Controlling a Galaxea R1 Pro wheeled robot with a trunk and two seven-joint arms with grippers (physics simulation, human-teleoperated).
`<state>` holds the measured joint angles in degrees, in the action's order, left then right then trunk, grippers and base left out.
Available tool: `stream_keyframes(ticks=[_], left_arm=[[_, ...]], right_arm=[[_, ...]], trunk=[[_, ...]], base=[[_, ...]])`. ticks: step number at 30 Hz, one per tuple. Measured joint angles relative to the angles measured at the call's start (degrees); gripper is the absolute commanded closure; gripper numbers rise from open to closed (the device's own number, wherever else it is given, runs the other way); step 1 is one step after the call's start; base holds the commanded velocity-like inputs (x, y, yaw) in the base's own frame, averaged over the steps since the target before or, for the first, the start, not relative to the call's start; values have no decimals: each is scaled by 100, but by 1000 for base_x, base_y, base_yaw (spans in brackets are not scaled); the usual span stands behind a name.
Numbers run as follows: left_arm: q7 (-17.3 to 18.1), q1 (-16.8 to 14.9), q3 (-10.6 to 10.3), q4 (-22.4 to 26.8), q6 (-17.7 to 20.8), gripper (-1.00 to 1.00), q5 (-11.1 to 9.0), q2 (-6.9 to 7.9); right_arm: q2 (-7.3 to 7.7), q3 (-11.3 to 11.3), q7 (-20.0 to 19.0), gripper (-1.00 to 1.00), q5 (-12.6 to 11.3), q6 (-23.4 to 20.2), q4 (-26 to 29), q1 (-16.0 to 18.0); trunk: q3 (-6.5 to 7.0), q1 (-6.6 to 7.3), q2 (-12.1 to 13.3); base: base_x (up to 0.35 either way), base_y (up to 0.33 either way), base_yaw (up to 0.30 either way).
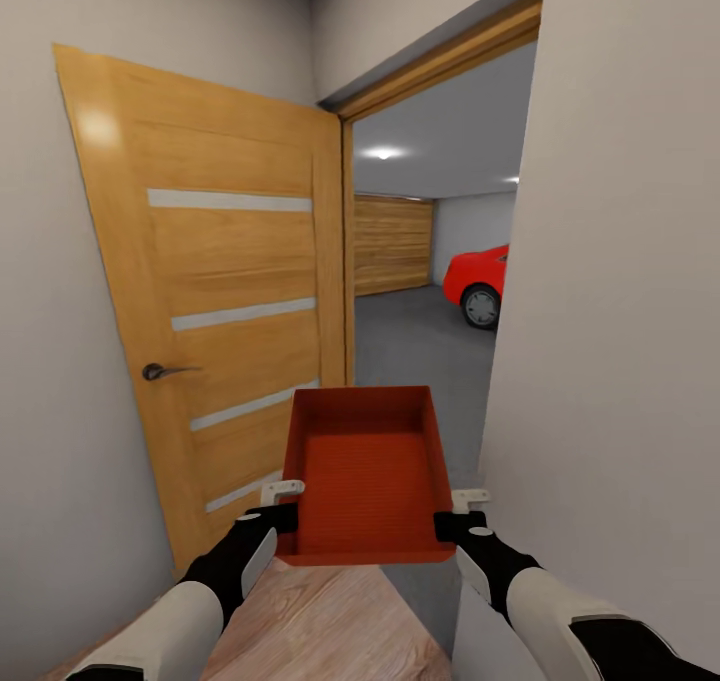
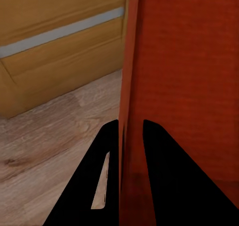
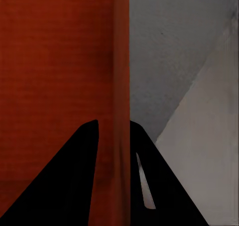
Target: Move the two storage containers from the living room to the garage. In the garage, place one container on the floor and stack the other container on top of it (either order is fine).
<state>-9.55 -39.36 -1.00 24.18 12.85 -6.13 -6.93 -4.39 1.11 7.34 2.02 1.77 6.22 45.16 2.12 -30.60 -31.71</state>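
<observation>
One orange-red storage container (image 1: pixel 366 471) hangs in front of me at a doorway, open side up and empty. My left gripper (image 1: pixel 283 506) is shut on its left wall and my right gripper (image 1: pixel 458 513) is shut on its right wall. In the left wrist view the black fingers (image 2: pixel 104 176) clamp the container's thin wall (image 2: pixel 130 86). In the right wrist view the fingers (image 3: pixel 74 181) pinch the opposite wall (image 3: pixel 121 76). Through the doorway lies the garage, with its dark grey concrete floor (image 1: pixel 420 346) and a red car (image 1: pixel 480 281).
An open wooden door (image 1: pixel 220 301) with a dark handle (image 1: pixel 165 371) stands at the left of the doorway. A pale wall (image 1: pixel 620 311) closes in on the right. Light wood-plank flooring (image 1: pixel 320 621) lies under me. A wooden garage door (image 1: pixel 392 243) is at the far end.
</observation>
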Motion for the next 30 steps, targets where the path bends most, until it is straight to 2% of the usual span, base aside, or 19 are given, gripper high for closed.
stream_keyframes(ticks=[5,10,21,30], left_arm=[[-106,0,12,5,9,100,37,-88],[14,0,8,2,9,100,13,8],[4,-1,8,7,8,100,28,-2],[9,0,-5,6,6,100,-2,8]], right_arm=[[82,-9,-116,100,-11,3,-4,-1],[-5,1,0,100,-8,6,-7,-1],[1,8,-3,100,-22,22,-12,-1],[-5,-2,6,100,0,1,0,0]], trunk=[[6,1,0],[6,1,0],[6,1,0],[7,0,0]], base=[[69,149,-109],[144,273,-10],[152,287,-2],[62,108,-204]])
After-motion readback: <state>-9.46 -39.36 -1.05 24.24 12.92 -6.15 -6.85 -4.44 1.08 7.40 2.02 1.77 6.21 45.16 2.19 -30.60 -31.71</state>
